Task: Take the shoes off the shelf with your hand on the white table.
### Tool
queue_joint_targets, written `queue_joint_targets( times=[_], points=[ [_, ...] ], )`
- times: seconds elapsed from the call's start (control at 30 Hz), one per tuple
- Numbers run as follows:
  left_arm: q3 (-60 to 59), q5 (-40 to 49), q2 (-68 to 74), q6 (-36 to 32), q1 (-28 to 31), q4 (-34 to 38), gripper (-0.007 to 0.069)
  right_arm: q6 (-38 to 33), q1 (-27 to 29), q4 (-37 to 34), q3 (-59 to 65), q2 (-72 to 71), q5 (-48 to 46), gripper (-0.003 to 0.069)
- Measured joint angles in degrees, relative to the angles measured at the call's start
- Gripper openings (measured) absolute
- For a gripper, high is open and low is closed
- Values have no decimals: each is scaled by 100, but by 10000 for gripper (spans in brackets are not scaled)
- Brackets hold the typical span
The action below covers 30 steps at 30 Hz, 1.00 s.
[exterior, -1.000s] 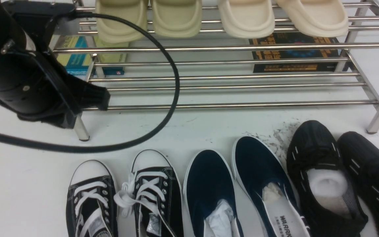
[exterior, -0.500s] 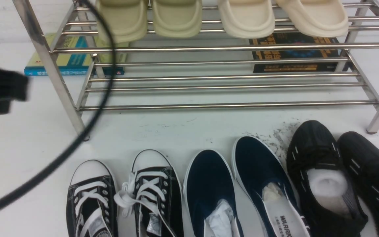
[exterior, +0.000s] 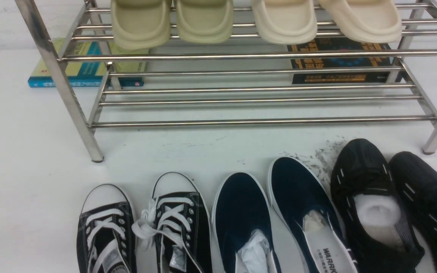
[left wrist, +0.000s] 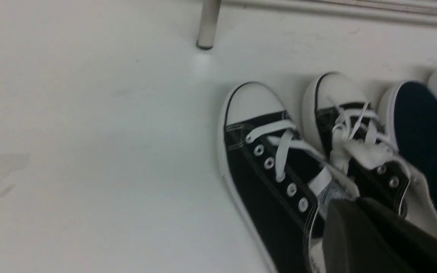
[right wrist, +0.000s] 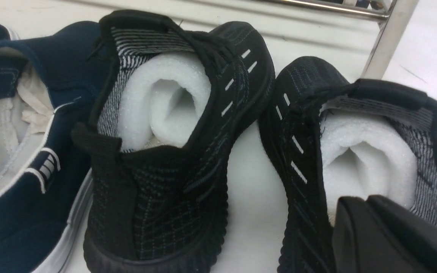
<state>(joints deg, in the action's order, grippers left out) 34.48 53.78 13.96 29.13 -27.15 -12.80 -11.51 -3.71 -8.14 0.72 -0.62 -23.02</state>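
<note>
The pair of black mesh shoes (exterior: 366, 178) stands on the white table (exterior: 25, 170) at the front right, in front of the steel shelf (exterior: 264, 122), toes toward it. White foam fills both. In the right wrist view the right gripper (right wrist: 366, 201) hangs shut and empty just above the foam of the right shoe (right wrist: 302, 94); the left shoe (right wrist: 165, 170) stands beside it. In the left wrist view the left gripper (left wrist: 355, 204) is shut and empty above the black-and-white sneakers (left wrist: 271, 167). Neither gripper shows in the front view.
Black-and-white sneakers (exterior: 104, 227) and navy slip-ons (exterior: 241, 204) line the front edge left of the black shoes. Cream slippers (exterior: 203, 22) sit on the shelf's top tier. Two books (exterior: 85, 64) lie under it. Grey scuffs (exterior: 321, 155) mark the table.
The left arm and its cable, which were in front of the shelf's left end, have moved off to the left and out of the front view. The shoes have not moved.
</note>
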Motion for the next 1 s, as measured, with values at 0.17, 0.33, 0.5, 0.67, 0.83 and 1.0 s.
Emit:
queue_joint_targets(
  times=[0.17,0.33,0.5,0.67,0.83,1.0],
  points=[
    [-1467,-1947,-747,672,0,27,43,0,0,0,0,0,0,61],
    [-2179,-2780,-877,818,0,-57,50,0,0,0,0,0,0,67],
    [-2553,-2734,-877,818,0,-420,54,0,0,0,0,0,0,76],
    [-2702,-2433,-877,866,0,-1124,56,0,0,0,0,0,0,83],
    [-2711,-2426,-877,1060,0,-1486,64,0,0,0,0,0,0,90],
    [-2723,-2414,-877,998,0,-1299,69,0,0,0,0,0,0,96]
  ],
)
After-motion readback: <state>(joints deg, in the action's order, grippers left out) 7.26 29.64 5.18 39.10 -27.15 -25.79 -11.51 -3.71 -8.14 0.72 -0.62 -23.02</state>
